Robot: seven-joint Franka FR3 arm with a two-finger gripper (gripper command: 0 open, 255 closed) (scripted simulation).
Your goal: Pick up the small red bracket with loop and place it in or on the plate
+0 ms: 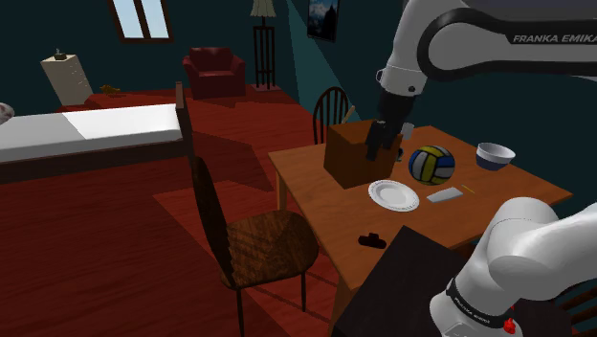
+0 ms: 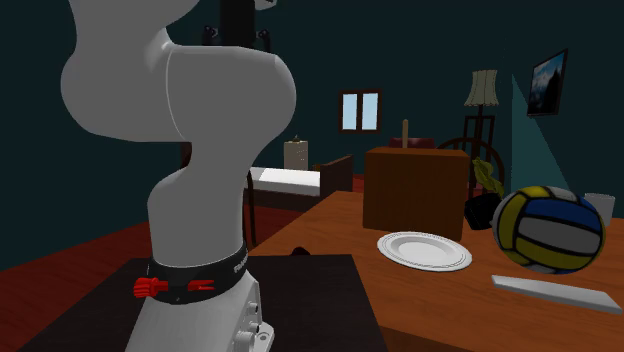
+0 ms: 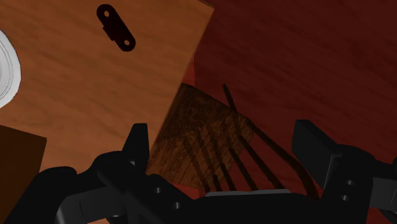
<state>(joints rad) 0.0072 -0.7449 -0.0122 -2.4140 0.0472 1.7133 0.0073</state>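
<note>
Black two-finger claw (image 3: 222,130) hangs with its fingers spread wide and nothing between them. Beneath the gap lie the table's edge and a dark-brown wooden chair (image 3: 210,124) with a grained seat and thin spindles. Well apart from the fingers, on the orange-brown wooden table (image 3: 95,95), lies the small flat bracket (image 3: 116,28), a short strip with rounded ends and a hole near each. It renders dark, almost black, rather than red. In the shoulder view it sits near the table edge closest to the stand. The round white plate (image 1: 393,195) lies between it and the plain brown box (image 1: 346,158), beside which the claw hovers.

My main worry is that the bracket is thin and lies flat on a hard, smooth top. The fingertips may strike wood before they close round it, or slide it off the nearby edge to the floor. A grip that catches only one end could let it swing loose. The plate looks shallow and slick, so a dropped piece might skid across it. A blue, yellow and white ball (image 1: 431,165) near the plate could be nudged and roll.
</note>
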